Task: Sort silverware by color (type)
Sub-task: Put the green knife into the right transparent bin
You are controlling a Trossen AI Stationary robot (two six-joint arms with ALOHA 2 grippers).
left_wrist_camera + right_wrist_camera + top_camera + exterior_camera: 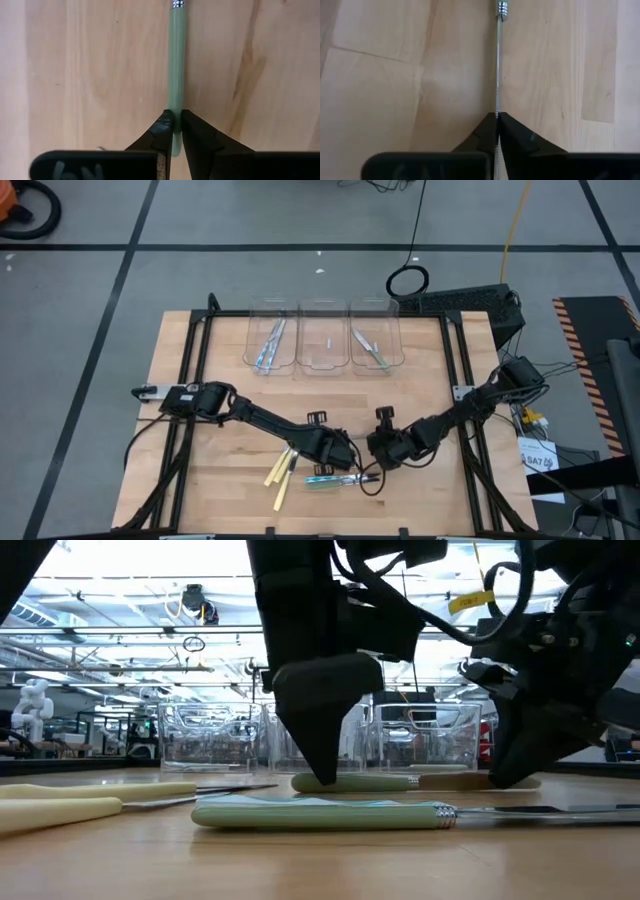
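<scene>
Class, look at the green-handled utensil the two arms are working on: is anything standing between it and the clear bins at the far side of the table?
Nothing visible does. The left tool pinches the green handle, the right tool pinches its metal shaft, and bare table lies between them and the bins.

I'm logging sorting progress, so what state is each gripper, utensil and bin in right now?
Left gripper: shut on the green utensil's handle, at the table.
Right gripper: shut on the same utensil's thin metal shaft.
Green utensil: lying flat on the table, pinched at both ends.
Yellow utensils: loose on the table, unsorted.
Left bin: holds blue utensils.
Middle bin: contents unclear.
Right bin: holds a green utensil.
</scene>
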